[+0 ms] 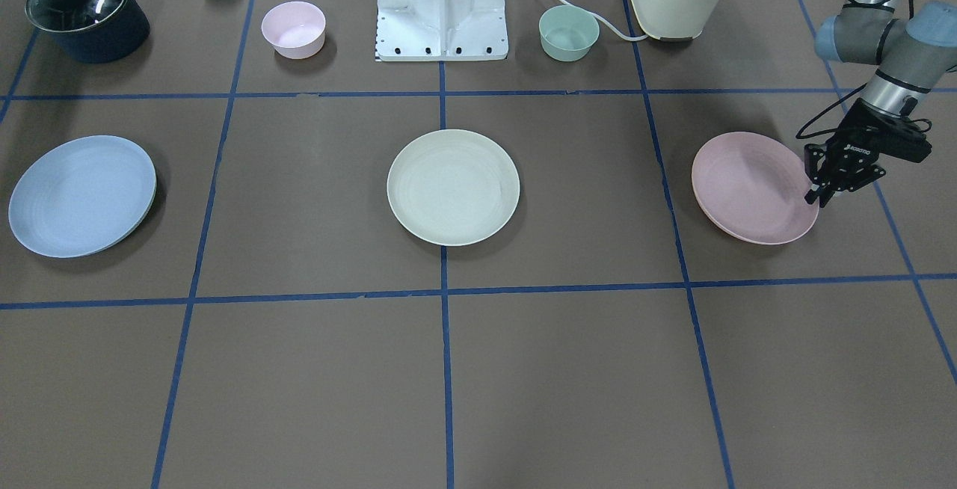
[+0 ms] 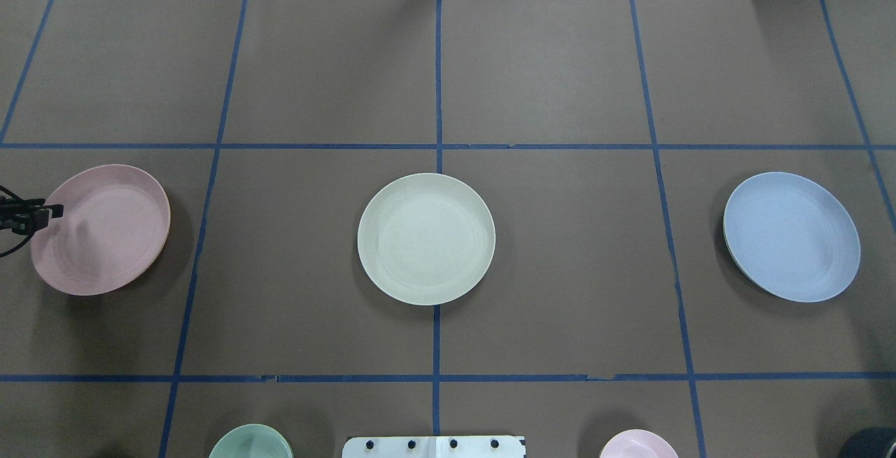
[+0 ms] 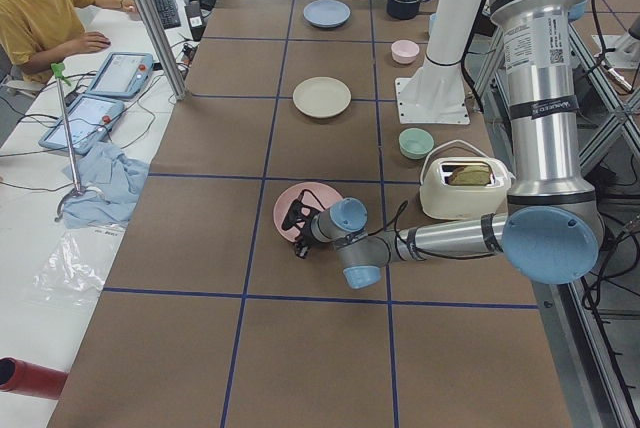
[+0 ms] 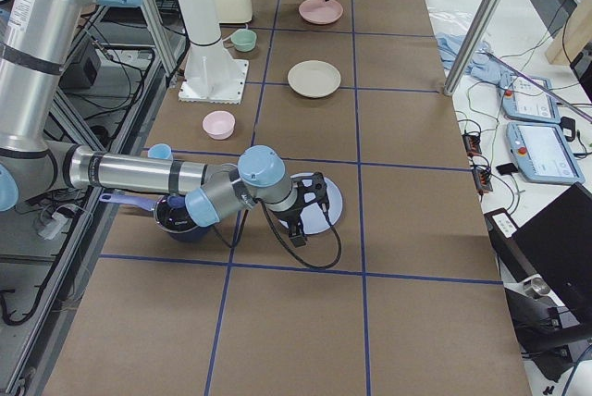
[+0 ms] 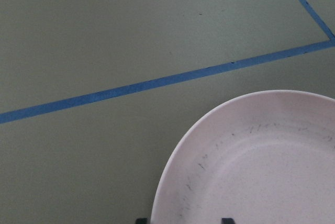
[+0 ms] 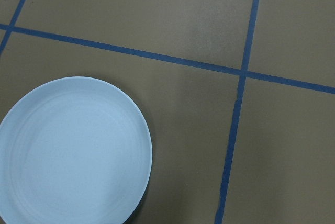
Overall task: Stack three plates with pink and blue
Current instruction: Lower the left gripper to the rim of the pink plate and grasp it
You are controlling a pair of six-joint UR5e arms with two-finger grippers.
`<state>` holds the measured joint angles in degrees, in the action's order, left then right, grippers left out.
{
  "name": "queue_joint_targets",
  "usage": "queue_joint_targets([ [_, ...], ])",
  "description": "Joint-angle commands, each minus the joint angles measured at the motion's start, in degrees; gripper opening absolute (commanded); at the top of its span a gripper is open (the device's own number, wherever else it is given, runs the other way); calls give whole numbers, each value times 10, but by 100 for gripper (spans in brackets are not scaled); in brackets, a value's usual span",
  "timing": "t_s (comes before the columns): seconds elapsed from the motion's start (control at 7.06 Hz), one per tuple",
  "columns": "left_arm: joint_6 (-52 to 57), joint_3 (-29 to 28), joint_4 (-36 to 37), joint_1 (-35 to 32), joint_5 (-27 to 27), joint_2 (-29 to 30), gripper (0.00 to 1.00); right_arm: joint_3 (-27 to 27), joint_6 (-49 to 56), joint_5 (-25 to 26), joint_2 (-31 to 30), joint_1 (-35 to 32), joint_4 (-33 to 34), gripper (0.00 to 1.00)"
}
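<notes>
While L fingers point(image 1: 816, 191) straddle matte round pink plate point(image 1: 748, 190) rim, apart, R fingers point(image 4: 298, 228) wide open.

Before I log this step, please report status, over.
Left tool closing over pink plate rim. Right tool near blue plate, open. Cream plate centre, nothing stacked. Nothing between plates.
</notes>
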<state>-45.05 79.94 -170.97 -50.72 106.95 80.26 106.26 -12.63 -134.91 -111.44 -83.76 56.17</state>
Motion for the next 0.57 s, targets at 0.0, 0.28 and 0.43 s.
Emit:
queue_joint_targets([
  [0.0,2,-4,0,1,-1,0,5,0,0,0,0,0,0,100],
  [0.28,3,7,0,1,1,1,0,0,0,0,0,0,0,100],
  [0.43,2,32,4,0,7,0,0,-1,0,0,0,0,0,100],
])
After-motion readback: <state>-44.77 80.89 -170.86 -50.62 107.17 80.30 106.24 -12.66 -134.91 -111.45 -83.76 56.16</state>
